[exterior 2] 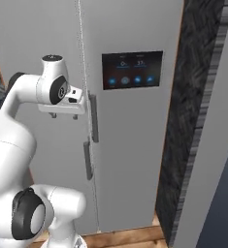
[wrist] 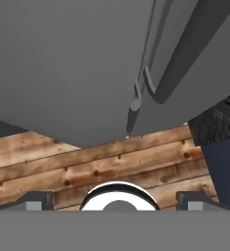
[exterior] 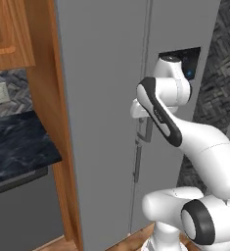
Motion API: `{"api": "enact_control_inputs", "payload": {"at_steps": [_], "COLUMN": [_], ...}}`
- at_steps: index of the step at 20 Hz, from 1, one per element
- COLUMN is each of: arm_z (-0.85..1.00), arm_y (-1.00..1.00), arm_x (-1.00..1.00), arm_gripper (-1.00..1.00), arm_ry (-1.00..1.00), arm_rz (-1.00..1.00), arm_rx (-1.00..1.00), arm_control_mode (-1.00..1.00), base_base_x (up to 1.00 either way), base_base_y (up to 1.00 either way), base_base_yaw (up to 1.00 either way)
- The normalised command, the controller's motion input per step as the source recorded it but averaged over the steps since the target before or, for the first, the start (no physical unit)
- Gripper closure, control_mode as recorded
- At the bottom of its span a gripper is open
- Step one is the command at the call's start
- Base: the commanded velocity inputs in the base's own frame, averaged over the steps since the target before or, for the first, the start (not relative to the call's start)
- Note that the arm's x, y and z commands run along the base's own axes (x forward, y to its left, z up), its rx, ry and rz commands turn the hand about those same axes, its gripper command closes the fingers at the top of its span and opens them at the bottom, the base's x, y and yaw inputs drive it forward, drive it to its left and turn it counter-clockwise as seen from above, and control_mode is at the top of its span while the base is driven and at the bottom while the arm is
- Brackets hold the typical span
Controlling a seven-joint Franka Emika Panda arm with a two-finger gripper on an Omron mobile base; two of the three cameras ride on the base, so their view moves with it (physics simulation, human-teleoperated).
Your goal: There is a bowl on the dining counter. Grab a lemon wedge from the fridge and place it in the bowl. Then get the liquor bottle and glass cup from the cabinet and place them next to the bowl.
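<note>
Right base view showed our gripper (exterior 2: 63, 116) spread wide beside the shut fridge (exterior 2: 130, 145), just left of its handle (exterior 2: 93, 117). We feared our fingers would slip past that thin bar, leaving the door closed.

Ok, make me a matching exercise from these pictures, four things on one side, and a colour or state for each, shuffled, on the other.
Things:
1. tall flat grey two-door fridge
2. black dispenser panel
3. two-finger gripper
4. orange-brown wooden wall cabinet

States:
A. lit with small blue icons
B. open, holding nothing
C. both doors shut
D. up at the left, above the dark marble worktop

Pairs: 1-C, 2-A, 3-B, 4-D
</note>
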Motion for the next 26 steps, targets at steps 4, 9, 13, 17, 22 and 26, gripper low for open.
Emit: {"api": "enact_control_inputs", "payload": {"at_steps": [4,9,13,17,22,26], "arm_z": [0.0,0.0,0.0,0.0,-0.08,-0.12], "arm_y": [0.0,0.23,0.03,-0.21,-0.54,-0.56], "arm_x": [0.0,0.1,0.32,0.32,0.05,0.0], "arm_gripper": [-1.0,-1.0,-1.0,-1.0,-1.0,-1.0], "arm_ry": [0.0,0.0,-0.05,-0.09,-0.22,-0.26], "arm_rz": [0.0,-0.09,-0.03,0.0,0.03,0.05], "arm_rx": [0.0,0.0,0.0,0.0,0.0,0.0], "arm_control_mode": [1.0,-1.0,-1.0,-1.0,-1.0,-1.0], "base_base_x": [0.0,0.03,0.0,0.0,0.0,0.0], "base_base_y": [0.52,0.23,0.0,0.0,0.0,0.0], "base_base_yaw": [-0.35,-0.1,0.0,0.0,0.0,0.0]}}
